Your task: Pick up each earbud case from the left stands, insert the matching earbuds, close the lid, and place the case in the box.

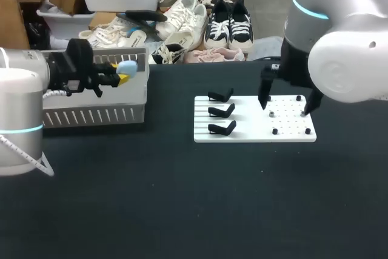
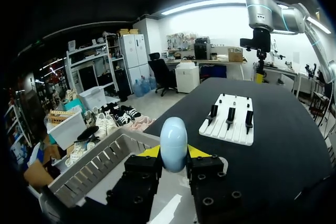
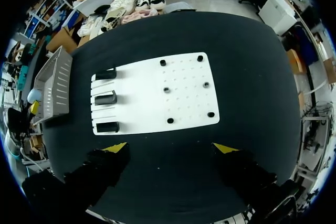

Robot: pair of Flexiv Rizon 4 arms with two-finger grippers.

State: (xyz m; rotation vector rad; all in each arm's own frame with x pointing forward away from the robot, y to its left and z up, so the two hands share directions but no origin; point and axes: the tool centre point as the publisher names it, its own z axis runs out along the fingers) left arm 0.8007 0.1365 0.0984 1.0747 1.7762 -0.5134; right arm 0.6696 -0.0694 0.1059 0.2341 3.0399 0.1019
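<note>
Silver-grey rounded shells on left arm [image 1: 18, 107] and right arm [image 1: 339, 47], cyan glowing ring each, white cable [image 1: 53, 93] on left. left gripper [image 2: 173, 153], right gripper [image 3: 170, 148]: black blocky fingers, yellow wedge tips (screw holes on left's).

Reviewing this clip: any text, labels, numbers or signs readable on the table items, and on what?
None readable.
Earbud case: plain pale blue, no print visible.
White board and black stands: no markings visible.
Box: no label visible.
</note>
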